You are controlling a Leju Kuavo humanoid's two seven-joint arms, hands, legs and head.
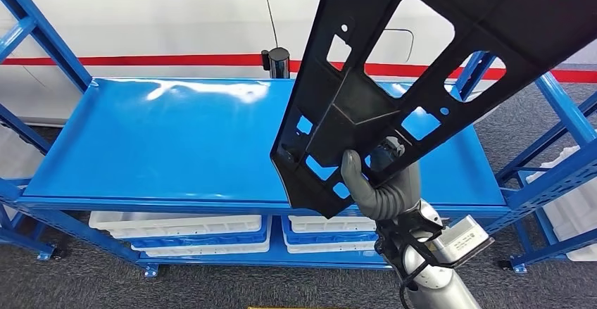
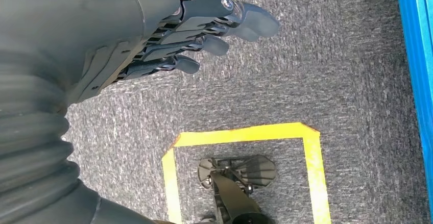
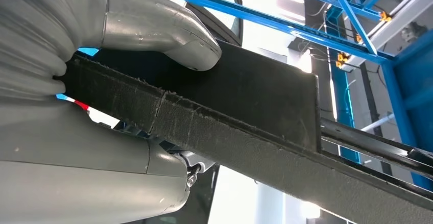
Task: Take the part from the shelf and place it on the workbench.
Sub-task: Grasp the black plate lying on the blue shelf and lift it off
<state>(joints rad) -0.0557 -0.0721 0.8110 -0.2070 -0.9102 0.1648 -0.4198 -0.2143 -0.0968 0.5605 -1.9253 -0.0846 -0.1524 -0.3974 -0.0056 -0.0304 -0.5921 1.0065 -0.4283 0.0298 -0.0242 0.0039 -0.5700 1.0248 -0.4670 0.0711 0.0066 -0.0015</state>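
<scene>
Black and full of cut-outs, the part [image 1: 394, 77] looms closest to the head camera, a long flat panel held tilted in the air, its lower end just above the front edge of the blue shelf [image 1: 162, 140] and its upper end rising away toward the far right corner of that shelf. It touches the shelf nowhere that can be seen. Below the shelf's top deck, white bins [image 1: 176, 226] sit on a lower level. Right hand [image 1: 380, 182] comes up from in front of the shelf on a raised silver arm, wrist bent upward, and grips the panel's lower end; in the right wrist view its thumb [image 3: 168, 30] presses one face while the fingers [image 3: 102, 183] clamp the opposite side of the edge. Left hand [image 2: 168, 35] hangs over grey carpet beside the shelf's blue edge, its fingers [image 2: 209, 44] loosely extended and apart, holding nothing. Yellow tape [image 2: 245, 134] marks a rectangle on the carpet.
</scene>
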